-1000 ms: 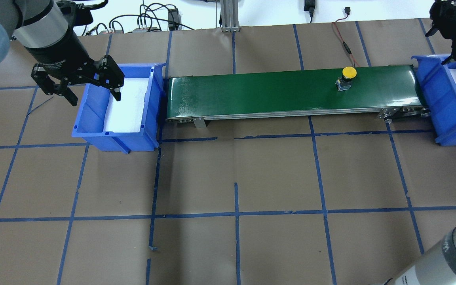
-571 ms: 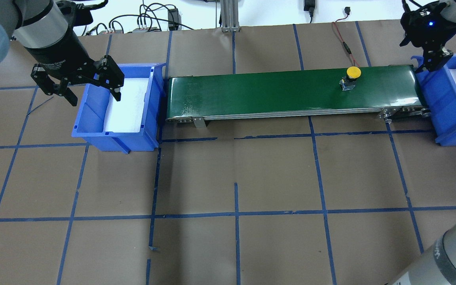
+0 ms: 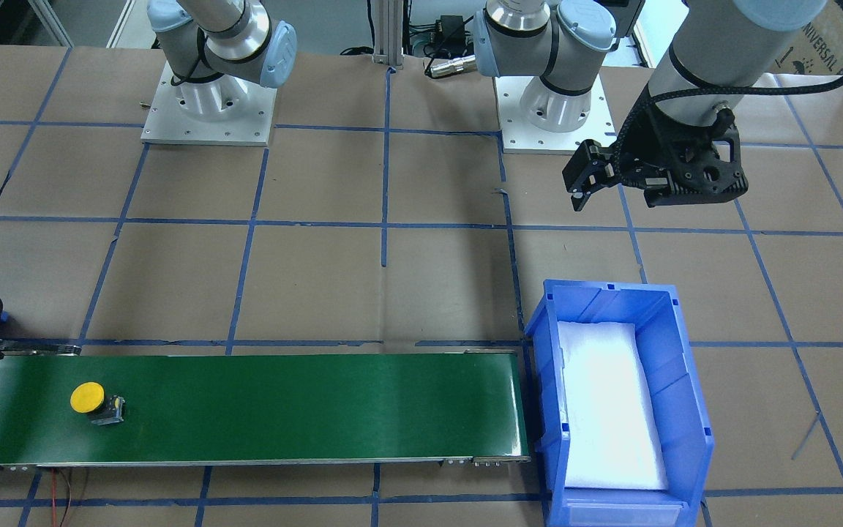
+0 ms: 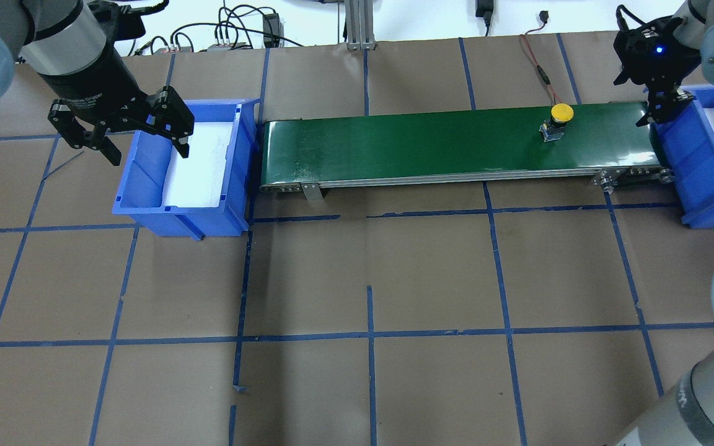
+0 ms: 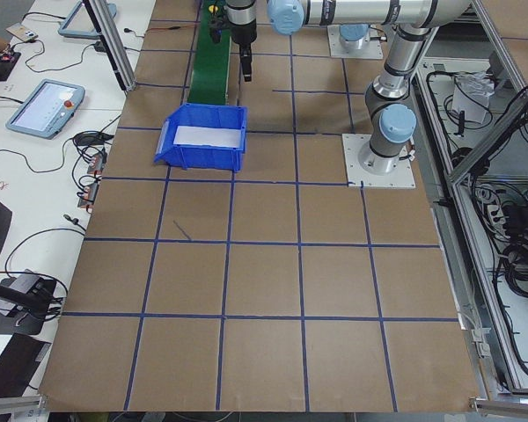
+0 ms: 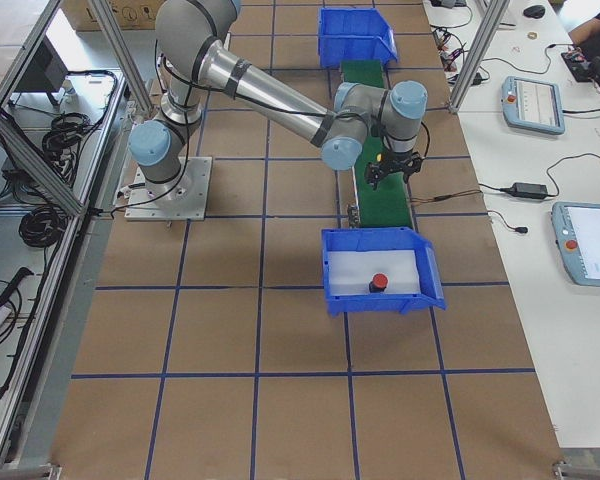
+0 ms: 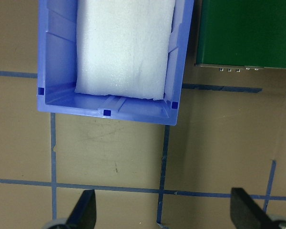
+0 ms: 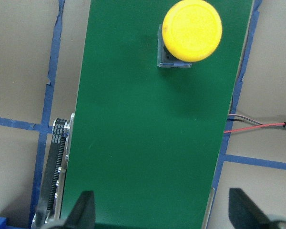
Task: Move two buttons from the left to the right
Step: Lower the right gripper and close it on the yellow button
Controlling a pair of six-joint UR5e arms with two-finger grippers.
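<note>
The yellow button (image 4: pixel 560 118) stands upright on the green conveyor belt (image 4: pixel 425 142) near its right end; it also shows in the front view (image 3: pixel 88 397) and the right wrist view (image 8: pixel 192 31). The red button (image 6: pixel 378 283) sits in the right blue bin (image 6: pixel 380 305). My right gripper (image 4: pixel 664 105) is open and empty above the belt's right end, a short way from the yellow button, its fingers (image 8: pixel 83 210) wide apart. My left gripper (image 4: pixel 146 145) is open and empty high up beside the left blue bin (image 4: pixel 146 210), which holds only white foam.
The belt (image 3: pixel 282 410) runs between the two bins. Cables and a red wire (image 4: pixel 540 68) lie at the table's far edge. Blue tape lines grid the brown table (image 4: pixel 369 279). Both arm bases (image 3: pixel 209 102) stand on the robot's side.
My right gripper has moved left from over the right bin to the belt's right end. The yellow button has ridden a little to the right. The left arm has not moved.
</note>
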